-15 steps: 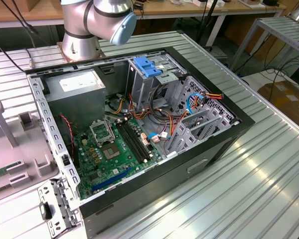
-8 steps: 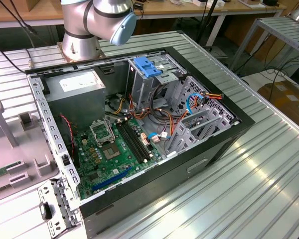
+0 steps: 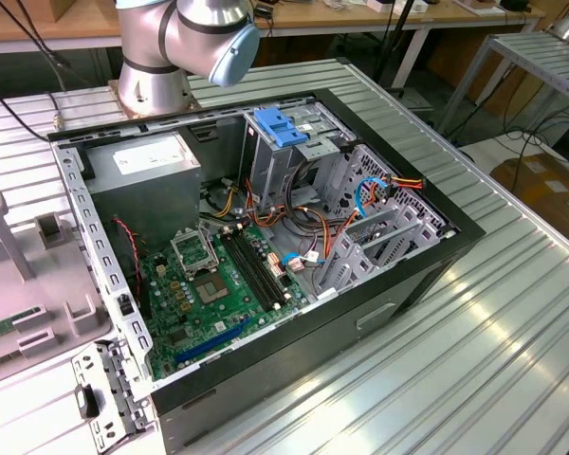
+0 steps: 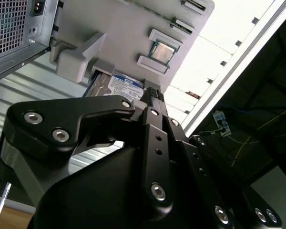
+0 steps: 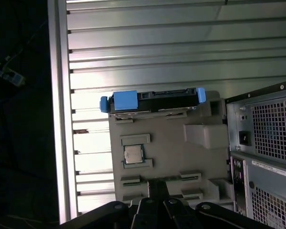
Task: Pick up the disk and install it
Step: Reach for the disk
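From my console, the disk (image 5: 152, 101) stands on its long edge in a slot at the far end of a grey holder block (image 5: 167, 143). It is untouched and not yet in the machine. In the first wrist view it shows me a thin dark edge. Bright blue plastic rails cap both ends, and a squarish blue tab (image 5: 124, 100) sits on one side. In the second wrist view the disk (image 4: 118, 86) turns a broad face toward me. That face carries a pale label with a blue band, and it sits half hidden behind the block's wall. A small square processor chip (image 5: 132, 154) lies in a recess of the same block, between the disk and the gripper.

The gripper (image 5: 158, 187) hovers above the near end of the block, well apart from the disk. Its fingers appear pressed together with nothing between them, though I only see their tips from behind the knuckles.

In the exterior view the open computer case (image 3: 455, 232) lies on its side on the ribbed metal table (image 3: 474, 360). The holder block (image 3: 38, 294) sits at nine o'clock from the case, at the exterior view's left edge. The arm's base (image 3: 152, 85) stands at about eleven o'clock. A blue bracket (image 3: 280, 128) tops the drive cage at twelve o'clock inside the case.
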